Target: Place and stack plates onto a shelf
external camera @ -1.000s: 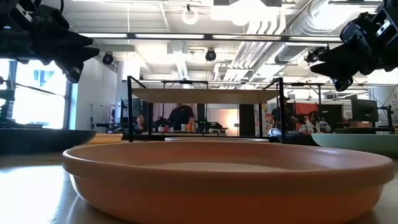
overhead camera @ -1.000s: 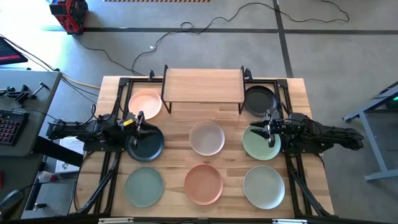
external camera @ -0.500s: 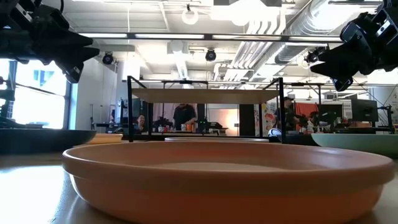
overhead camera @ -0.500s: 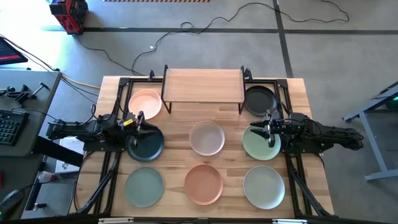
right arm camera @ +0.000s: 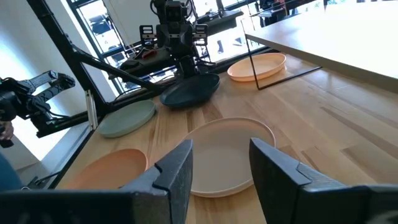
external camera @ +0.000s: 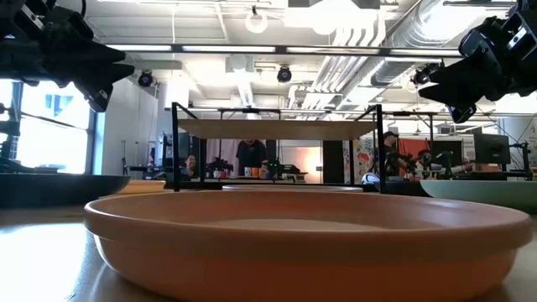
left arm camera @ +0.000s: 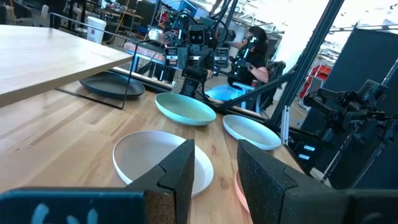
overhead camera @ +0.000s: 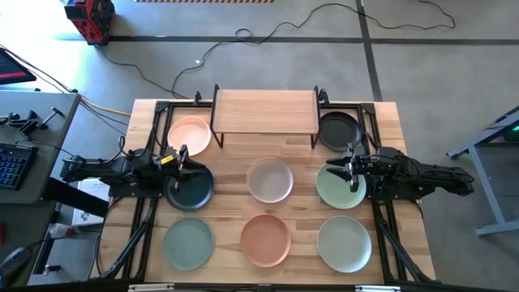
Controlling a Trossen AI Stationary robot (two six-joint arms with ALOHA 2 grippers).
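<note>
Eight plates lie on the counter (overhead camera: 300, 154), none yet on the shelf (overhead camera: 265, 110) at 12 o'clock. From left: peach plate (overhead camera: 189, 134), dark teal plate (overhead camera: 189, 188) under the left tool (overhead camera: 182, 154), whitish plate (overhead camera: 269, 179) at centre, pale green plate (overhead camera: 339, 186) under the right tool (overhead camera: 351, 168), black plate (overhead camera: 338, 129). Both tools stand parted, holding nothing. The plates are judged stiff, light, smooth and breakable; the raised rim is the likely hold. Layout is given from above only; rim depth is shown by the low view's terracotta plate (external camera: 302, 243).
</note>
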